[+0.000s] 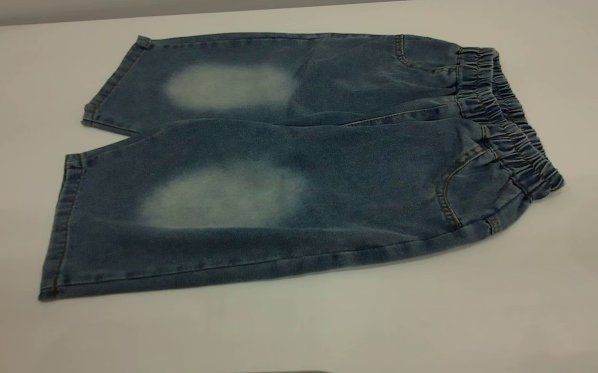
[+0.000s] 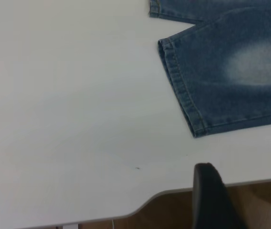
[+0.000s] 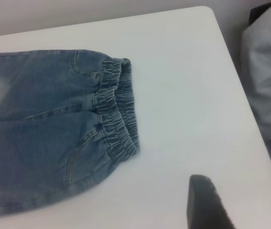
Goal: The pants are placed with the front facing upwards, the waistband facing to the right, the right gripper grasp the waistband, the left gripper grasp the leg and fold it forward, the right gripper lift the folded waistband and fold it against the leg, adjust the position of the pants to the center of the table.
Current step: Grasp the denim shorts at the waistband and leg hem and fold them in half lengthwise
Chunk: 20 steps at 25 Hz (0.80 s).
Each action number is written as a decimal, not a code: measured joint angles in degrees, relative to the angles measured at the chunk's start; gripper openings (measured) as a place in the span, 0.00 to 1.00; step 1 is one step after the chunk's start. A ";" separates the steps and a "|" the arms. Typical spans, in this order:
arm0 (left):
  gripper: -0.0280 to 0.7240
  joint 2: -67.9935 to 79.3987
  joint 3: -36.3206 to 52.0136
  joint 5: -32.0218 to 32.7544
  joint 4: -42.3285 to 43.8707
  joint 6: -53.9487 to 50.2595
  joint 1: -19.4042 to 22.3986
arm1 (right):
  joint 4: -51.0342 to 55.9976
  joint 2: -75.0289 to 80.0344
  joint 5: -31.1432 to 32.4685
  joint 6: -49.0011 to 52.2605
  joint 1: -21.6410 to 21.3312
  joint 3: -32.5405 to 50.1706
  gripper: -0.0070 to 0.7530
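pants (image 1: 299, 171) flat on table (image 1: 563, 290), front up | long axis left-right, waistband (image 1: 506, 119) toward right gripper (image 3: 206, 205), hems toward left gripper (image 2: 216, 200) | both off the cloth, finger state indeterminable

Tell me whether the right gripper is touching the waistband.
Apart. In the right wrist view, bare table lies between the right gripper's finger and the waistband of the pants.
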 joint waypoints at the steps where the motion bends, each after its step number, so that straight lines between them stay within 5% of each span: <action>1: 0.46 0.00 0.00 0.00 0.00 0.00 0.00 | 0.00 0.00 0.00 0.00 0.00 0.00 0.42; 11: 0.46 5.21 -0.39 -0.80 0.00 -1.48 0.00 | 5.86 8.78 -1.35 -2.85 0.00 0.00 0.42; 16: 0.46 17.76 -3.06 -9.79 -0.69 -1.48 0.00 | 10.22 19.55 -4.01 -8.10 0.00 -0.43 0.42; 20: 0.46 27.94 -4.82 -16.55 -3.96 1.77 0.00 | 14.99 27.30 -12.55 -13.23 0.00 -0.53 0.43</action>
